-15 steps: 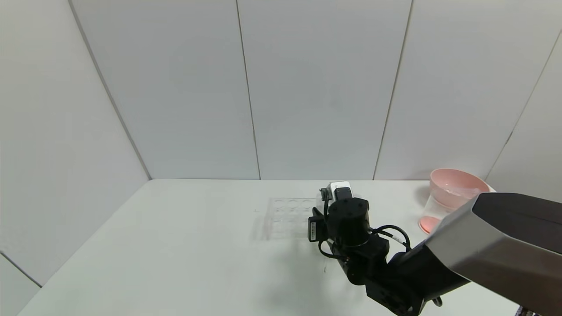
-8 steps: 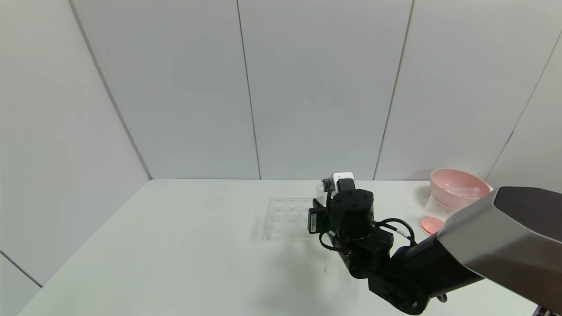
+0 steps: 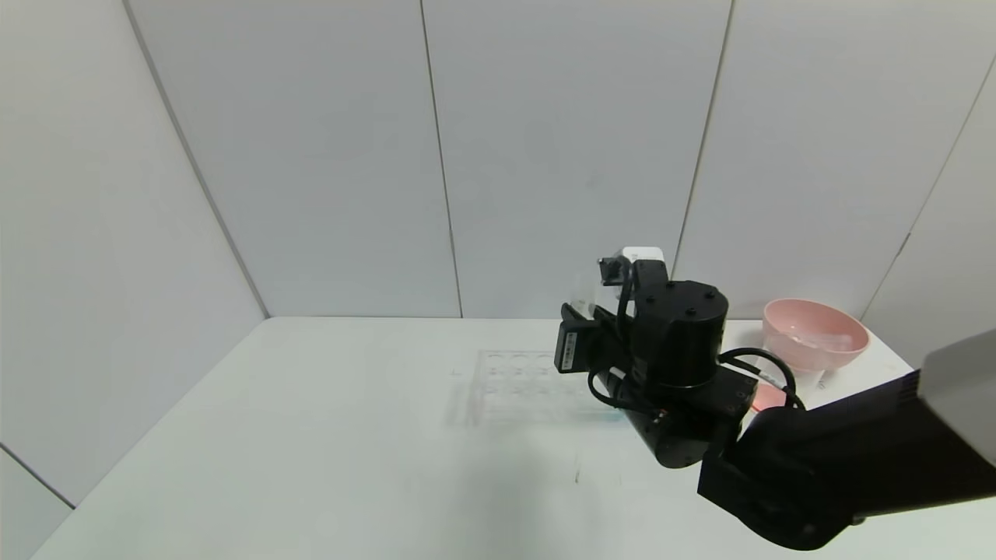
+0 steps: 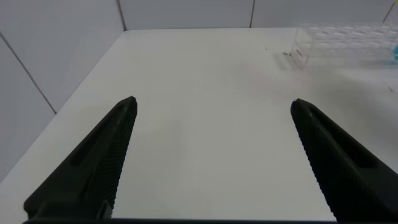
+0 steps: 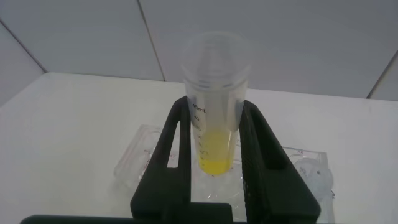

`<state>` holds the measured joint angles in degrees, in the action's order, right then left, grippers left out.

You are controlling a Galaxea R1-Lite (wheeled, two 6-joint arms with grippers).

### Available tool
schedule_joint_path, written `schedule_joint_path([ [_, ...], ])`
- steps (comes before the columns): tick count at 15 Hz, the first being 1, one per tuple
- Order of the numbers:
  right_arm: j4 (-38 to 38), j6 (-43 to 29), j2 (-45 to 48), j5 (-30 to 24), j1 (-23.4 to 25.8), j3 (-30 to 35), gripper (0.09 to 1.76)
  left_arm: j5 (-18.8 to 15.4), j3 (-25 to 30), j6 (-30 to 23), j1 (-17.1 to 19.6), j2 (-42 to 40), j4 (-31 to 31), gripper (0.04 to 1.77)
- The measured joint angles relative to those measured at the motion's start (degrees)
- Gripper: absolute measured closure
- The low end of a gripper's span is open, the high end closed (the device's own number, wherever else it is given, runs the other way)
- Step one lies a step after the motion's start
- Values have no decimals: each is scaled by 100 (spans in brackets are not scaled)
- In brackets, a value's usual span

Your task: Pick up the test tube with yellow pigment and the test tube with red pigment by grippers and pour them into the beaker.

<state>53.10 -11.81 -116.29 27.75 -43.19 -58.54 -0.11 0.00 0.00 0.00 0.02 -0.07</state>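
Note:
My right gripper (image 5: 216, 107) is shut on the test tube with yellow pigment (image 5: 215, 152), a clear graduated tube held upright above the clear tube rack (image 5: 140, 155). In the head view the right wrist (image 3: 669, 342) hangs over the rack's right end (image 3: 510, 381), with the tube's top faintly visible (image 3: 582, 294). The beaker (image 3: 767, 397), a clear cup with a pinkish-red bottom, is mostly hidden behind the right arm. The test tube with red pigment is not visible. My left gripper (image 4: 213, 106) is open and empty over bare table, out of the head view.
A pink bowl (image 3: 814, 333) stands at the back right near the wall. The rack also shows in the left wrist view (image 4: 342, 38), with a blue tint at its far end (image 4: 392, 56). Another clear tube top sits in the rack (image 5: 314, 177).
My right gripper has risen and shifted a little right, lifting the yellow tube out of the rack. The left arm stays out of the head view.

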Motion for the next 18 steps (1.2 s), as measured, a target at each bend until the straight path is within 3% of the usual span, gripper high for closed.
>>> schedule_joint_path([
  [4,51,561,752,33,325,377,132,1,0,0,0,0,0,5],
  [8,87,1062,1432,-273,1447,1128,132,1,0,0,0,0,0,5],
  [14,100,1786,1937,-2211,4108,1718,132,1,0,0,0,0,0,5],
  [18,341,3332,1727,-3746,5786,1748,132,1,0,0,0,0,0,5],
])
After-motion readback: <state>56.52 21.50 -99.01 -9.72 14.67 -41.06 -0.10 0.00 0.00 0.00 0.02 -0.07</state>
